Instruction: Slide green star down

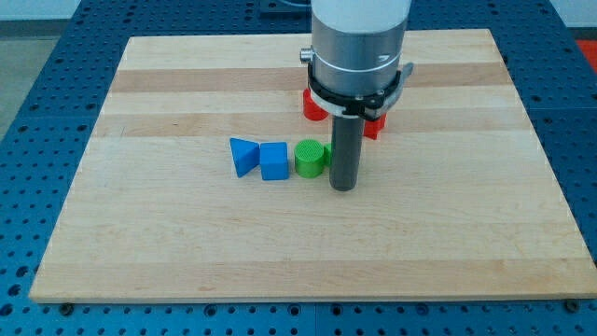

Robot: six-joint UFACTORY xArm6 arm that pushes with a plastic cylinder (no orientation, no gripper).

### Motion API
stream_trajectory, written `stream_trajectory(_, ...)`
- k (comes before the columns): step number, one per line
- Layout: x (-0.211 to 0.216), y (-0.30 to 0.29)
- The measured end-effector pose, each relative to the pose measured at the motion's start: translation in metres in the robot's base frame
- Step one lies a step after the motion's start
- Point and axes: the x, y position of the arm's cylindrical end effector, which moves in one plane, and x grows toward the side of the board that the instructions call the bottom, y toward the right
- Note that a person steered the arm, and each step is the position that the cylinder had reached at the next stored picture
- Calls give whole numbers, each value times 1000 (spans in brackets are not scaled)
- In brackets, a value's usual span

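My tip (pixel 344 188) rests on the wooden board (pixel 187 243), just right of centre. A green block (pixel 309 158) that looks round sits directly to the tip's left, touching or almost touching the rod. A thin sliver of green (pixel 329 152) shows between that block and the rod. I cannot tell whether it belongs to a second green block hidden behind the rod. No star shape can be made out.
A blue cube (pixel 273 161) and a blue wedge-like block (pixel 244 156) line up left of the green block. Two red blocks (pixel 314 105) (pixel 372 128) lie above the tip, partly hidden by the arm's grey body (pixel 359 47).
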Motion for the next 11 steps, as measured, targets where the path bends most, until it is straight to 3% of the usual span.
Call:
stream_trajectory(2, -11, 5)
stream_trajectory(3, 7, 61)
stream_trajectory(4, 5, 64)
stream_trajectory(6, -38, 64)
stream_trajectory(8, -42, 64)
stream_trajectory(11, -82, 36)
